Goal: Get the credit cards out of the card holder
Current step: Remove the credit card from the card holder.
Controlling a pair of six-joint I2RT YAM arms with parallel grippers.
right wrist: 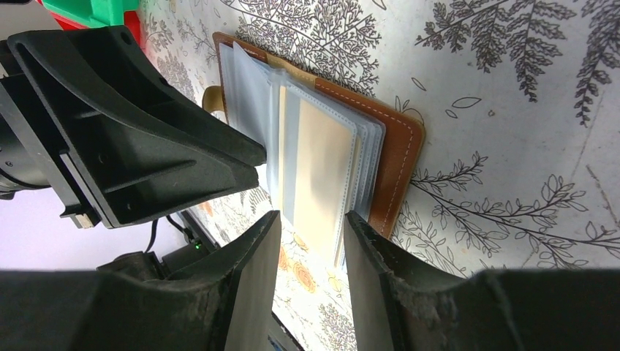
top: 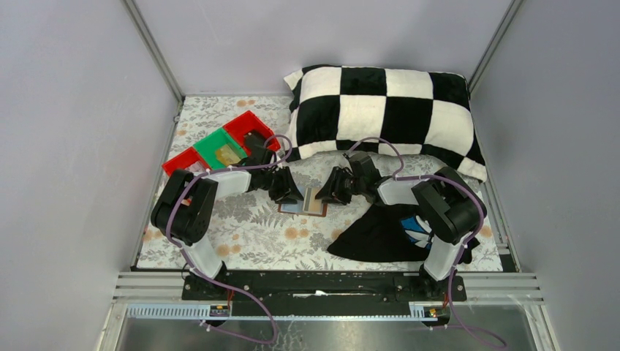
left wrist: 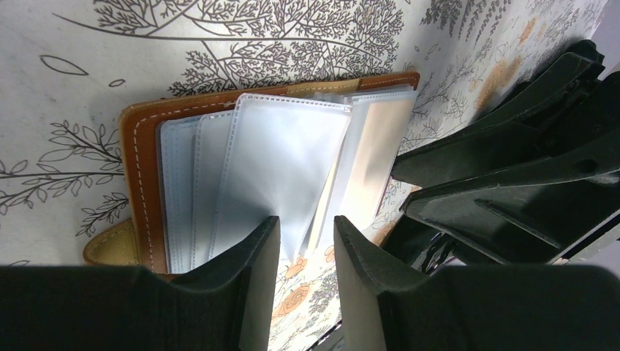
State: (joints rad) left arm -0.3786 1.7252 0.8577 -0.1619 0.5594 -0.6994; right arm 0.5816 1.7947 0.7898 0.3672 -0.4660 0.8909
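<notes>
The left gripper (left wrist: 307,225) and the right gripper (right wrist: 313,219) each held smooth black tapered jaws apart, gripping nothing, at the edges of fanned clear plastic sleeves (left wrist: 285,161). One flat beige credit card (right wrist: 322,168) showed inside a sleeve. The single brown stitched-leather card holder (left wrist: 142,168) lay open between them on the floral tablecloth (left wrist: 73,73).

I have both arms bent at the elbow and reaching inward, so the two wrists face each other near the middle. My left arm (top: 186,208) folds up from its base and runs right to the left gripper (top: 286,187). My right arm (top: 447,205) mirrors it, running left to the right gripper (top: 335,186). The grippers sit close together, tips angled downward. Each has its jaws parted by a narrow gap.
</notes>
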